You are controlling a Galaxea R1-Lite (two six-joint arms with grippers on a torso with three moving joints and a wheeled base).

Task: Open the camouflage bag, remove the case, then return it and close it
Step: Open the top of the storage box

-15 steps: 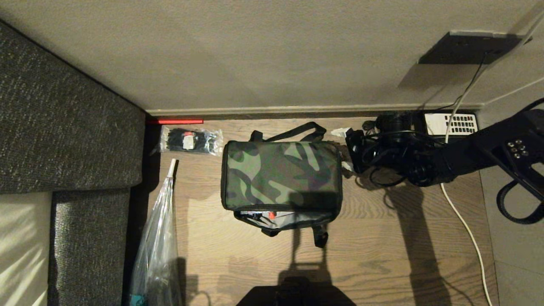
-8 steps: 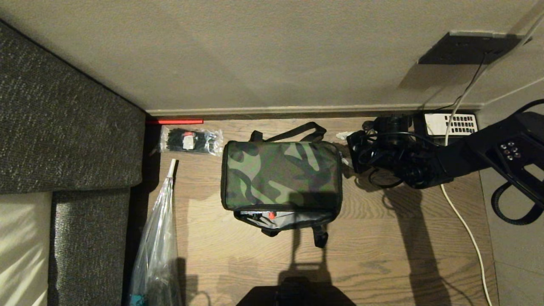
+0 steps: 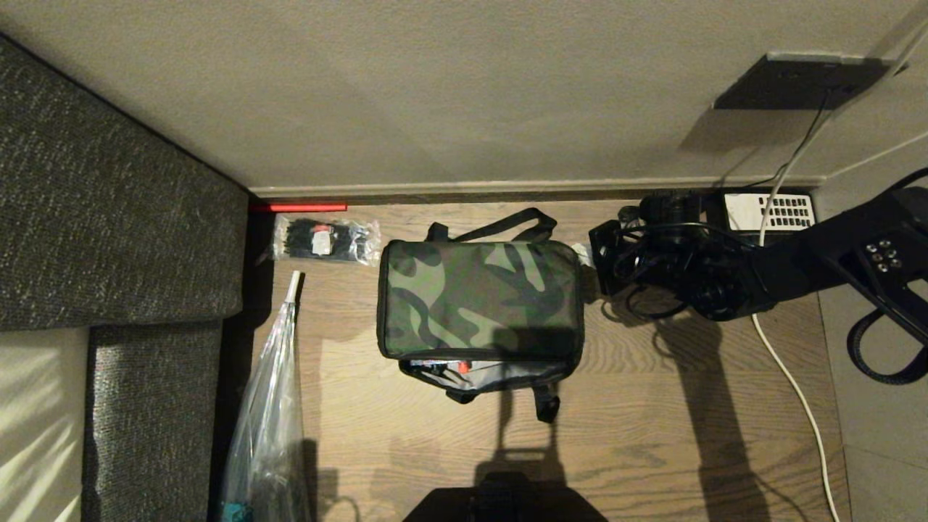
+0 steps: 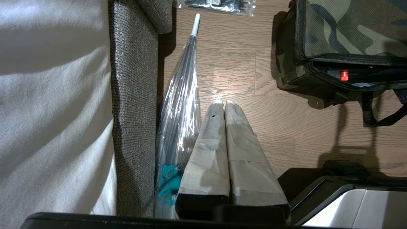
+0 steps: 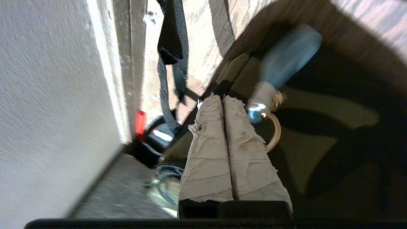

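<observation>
The camouflage bag (image 3: 478, 297) sits on the wood floor, lid down, with a gap along its near edge (image 4: 349, 28). In that gap a red spot (image 4: 344, 75) and a shiny surface show; the case is otherwise hidden inside. My right gripper (image 3: 584, 255) is at the bag's far right corner, low and slanted down. Its taped fingers (image 5: 206, 133) are pressed together, with a blue zipper pull (image 5: 287, 57) on a metal ring lying just beside them, not between them. My left gripper (image 4: 223, 103) hangs shut over bare floor, near-left of the bag.
A dark sofa (image 3: 109, 217) borders the left side, with a wrapped umbrella (image 3: 268, 413) lying along it. A packet of black ties (image 3: 326, 241) lies far left of the bag. A desk phone (image 3: 768, 212) and a white cable (image 3: 797, 391) are on the right, by the wall.
The right gripper's fingers, spread apart a second ago, have come together at the bag's far right corner. The arm has barely shifted and the bag has not moved.
</observation>
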